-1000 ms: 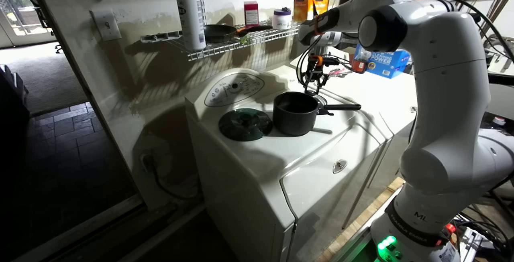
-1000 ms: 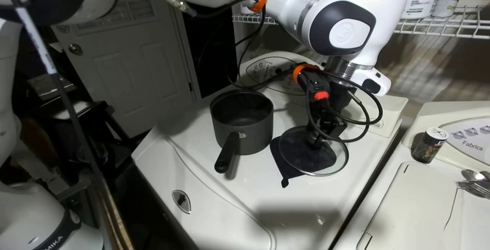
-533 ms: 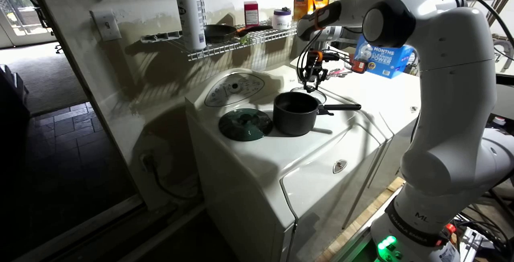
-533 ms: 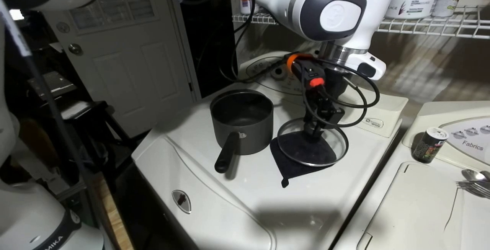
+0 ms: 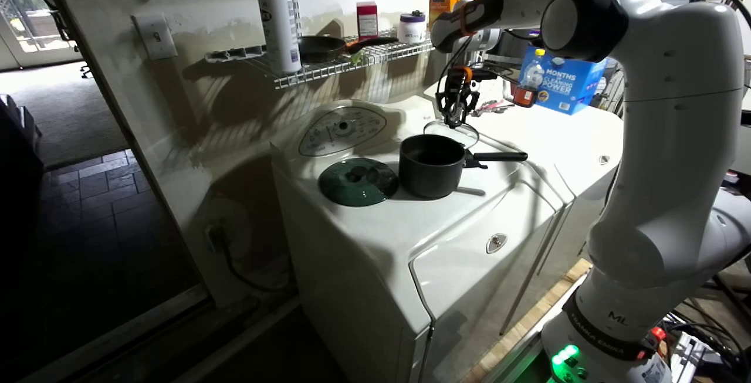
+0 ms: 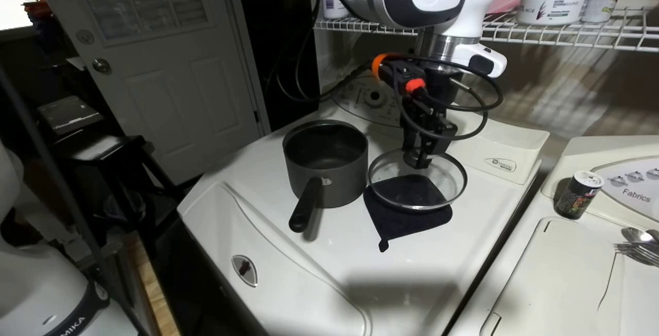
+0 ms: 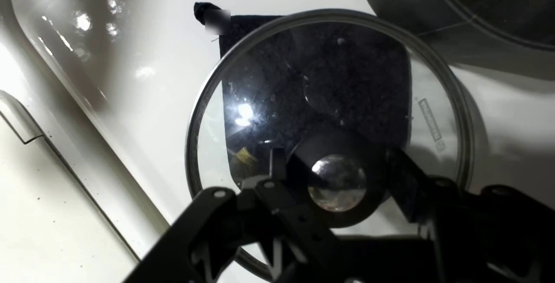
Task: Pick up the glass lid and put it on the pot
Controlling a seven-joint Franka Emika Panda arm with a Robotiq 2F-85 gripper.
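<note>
Your hand point(image 7: 337, 174) is clamped around the knob point(image 7: 336, 183) of the glass lid point(image 6: 418, 187), and the lid looks like it's hanging above the black potholder point(image 6: 404, 223), off the tabletop point(image 6: 355, 253). In an exterior view the saucepan point(image 6: 334, 176) sits left of the lid and a touch farther back, edges pretty near each other, with its handle point(image 6: 305, 207) pointing near, so out of your way. Can't tell if the lid's high enough to clear the saucepan, so I'd go up before left.
</note>
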